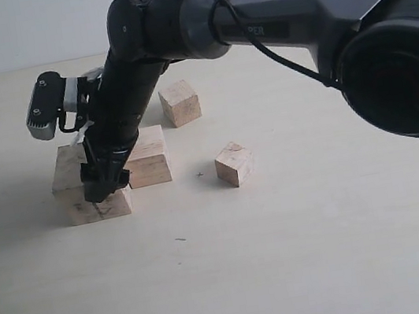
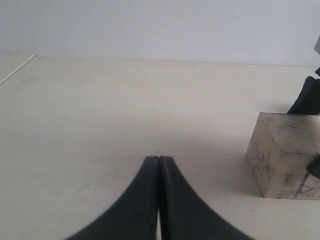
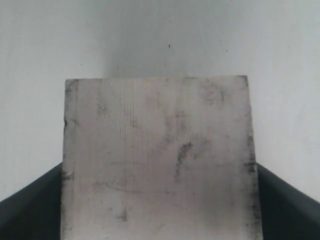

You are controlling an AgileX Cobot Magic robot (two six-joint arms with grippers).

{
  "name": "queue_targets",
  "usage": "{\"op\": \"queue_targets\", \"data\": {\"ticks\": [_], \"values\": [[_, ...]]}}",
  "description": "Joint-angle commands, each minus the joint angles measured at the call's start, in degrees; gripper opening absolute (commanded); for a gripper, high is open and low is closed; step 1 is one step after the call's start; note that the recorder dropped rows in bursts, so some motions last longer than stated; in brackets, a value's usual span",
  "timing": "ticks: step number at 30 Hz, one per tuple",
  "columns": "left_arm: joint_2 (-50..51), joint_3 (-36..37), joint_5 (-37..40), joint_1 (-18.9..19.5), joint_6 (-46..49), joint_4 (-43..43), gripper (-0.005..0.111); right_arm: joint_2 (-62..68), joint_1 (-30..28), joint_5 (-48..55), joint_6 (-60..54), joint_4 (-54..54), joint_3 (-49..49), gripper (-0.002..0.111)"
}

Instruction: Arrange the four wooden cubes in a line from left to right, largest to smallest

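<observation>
Wood, stiff, probably light: hold largest cube across opposite flat faces, as clamped in right end effector; left end effector closed, empty.

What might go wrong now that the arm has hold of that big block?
1. The right gripper grips the largest cube while the second-largest cube sits close beside it, so lifting or sliding it could knock that neighbour.
2. The fingers show only at the cube's near edge, so the big block might twist or slip.
</observation>
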Motion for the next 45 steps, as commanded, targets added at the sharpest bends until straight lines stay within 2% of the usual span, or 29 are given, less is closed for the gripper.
{"op": "queue_targets", "data": {"ticks": [1,5,11,20,24,28,30,45], "values": [[-0.37,0.18,-0.74,-0.24,-0.03,-0.29,0.000,-2.78,0.02,0.09,0.35,-0.23,-0.72,0.092],[-0.37,0.18,-0.74,-0.24,-0.03,-0.29,0.000,-4.76,0.02,0.34,2.08,1.54,-0.72,0.104],[-0.37,0.18,-0.74,-0.24,-0.03,-0.29,0.000,-8.58,0.02,3.82,2.94,2.57,-0.72,0.105],[-0.37,0.18,-0.74,-0.24,-0.03,-0.29,0.000,-12.63,-0.87,4.89,9.37,-14.29,-0.72,0.105],[-0.37,0.18,-0.74,-0.24,-0.03,-0.29,0.000,-11.77,-4.21,5.05,8.84,-13.19,-0.72,0.105],[-0.37,0.18,-0.74,-0.24,-0.03,-0.29,0.000,-9.96,-8.52,6.22,2.14,-2.48,-0.72,0.105],[-0.37,0.18,-0.74,-0.24,-0.03,-0.29,0.000,-8.44,-9.25,6.26,0.09,-1.24,-0.72,0.105],[-0.37,0.18,-0.74,-0.24,-0.03,-0.29,0.000,0.70,-9.36,6.35,-4.66,2.36,-0.72,0.105]]}}
